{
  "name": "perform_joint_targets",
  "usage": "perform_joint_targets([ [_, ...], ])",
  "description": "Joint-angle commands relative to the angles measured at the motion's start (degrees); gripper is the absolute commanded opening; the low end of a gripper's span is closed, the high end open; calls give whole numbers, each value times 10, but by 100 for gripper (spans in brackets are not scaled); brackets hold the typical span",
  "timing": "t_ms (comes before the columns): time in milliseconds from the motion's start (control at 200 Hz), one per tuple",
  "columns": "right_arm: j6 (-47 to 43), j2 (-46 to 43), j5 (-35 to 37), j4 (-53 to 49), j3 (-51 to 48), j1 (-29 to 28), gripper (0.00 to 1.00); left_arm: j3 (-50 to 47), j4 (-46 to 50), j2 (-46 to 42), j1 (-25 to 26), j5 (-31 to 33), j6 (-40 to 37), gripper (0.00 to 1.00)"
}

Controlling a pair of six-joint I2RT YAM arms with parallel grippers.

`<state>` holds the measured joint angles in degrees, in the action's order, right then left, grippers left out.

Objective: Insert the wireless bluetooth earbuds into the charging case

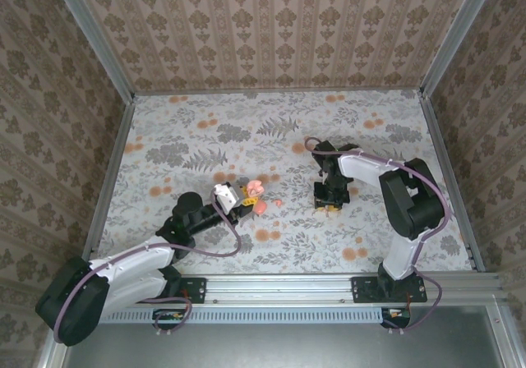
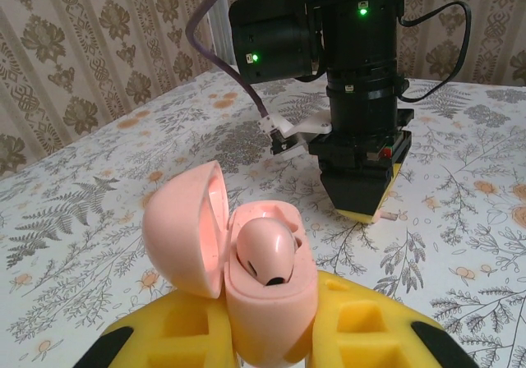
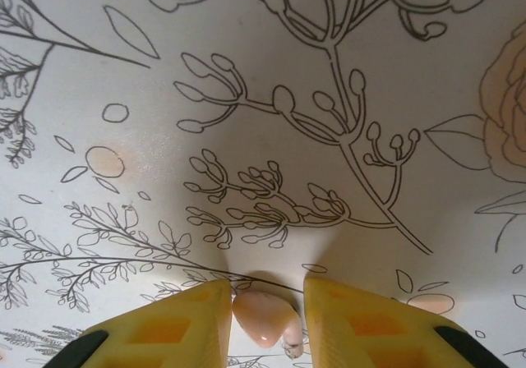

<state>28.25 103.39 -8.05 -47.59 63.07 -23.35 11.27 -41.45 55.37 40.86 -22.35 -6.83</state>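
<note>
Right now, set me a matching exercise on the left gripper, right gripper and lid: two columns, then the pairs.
Things:
1. left gripper
2. right gripper
3. lid

States:
a. swung open
b. straddling an earbud on the cloth
c. holding the case

Pairs: 1-c, 2-b, 3-a
</note>
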Motion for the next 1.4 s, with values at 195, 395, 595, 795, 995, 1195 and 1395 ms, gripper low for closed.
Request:
perform_joint_targets([
  [195, -6, 24, 33, -36, 12, -15, 28, 3, 14, -12, 4, 6, -14, 9],
  [395, -1, 21, 43, -49, 15, -24, 30, 3, 23, -20, 4, 9, -16, 9],
  [595, 3, 14, 45, -55, 14, -31, 31, 3, 25, -21, 4, 9, -15, 8],
  [795, 4, 18, 51, -48, 8, -33, 27, 3, 23, -19, 4, 9, -15, 9],
  [995, -1, 25, 55, -27, 12, -33, 27, 3, 26, -21, 4, 8, -15, 9],
  [1195, -3, 15, 67, -15, 15, -33, 30, 4, 30, -24, 4, 10, -16, 9],
  [1395, -7, 16, 72, -12, 13, -33, 26, 9, 35, -22, 4, 9, -17, 8],
])
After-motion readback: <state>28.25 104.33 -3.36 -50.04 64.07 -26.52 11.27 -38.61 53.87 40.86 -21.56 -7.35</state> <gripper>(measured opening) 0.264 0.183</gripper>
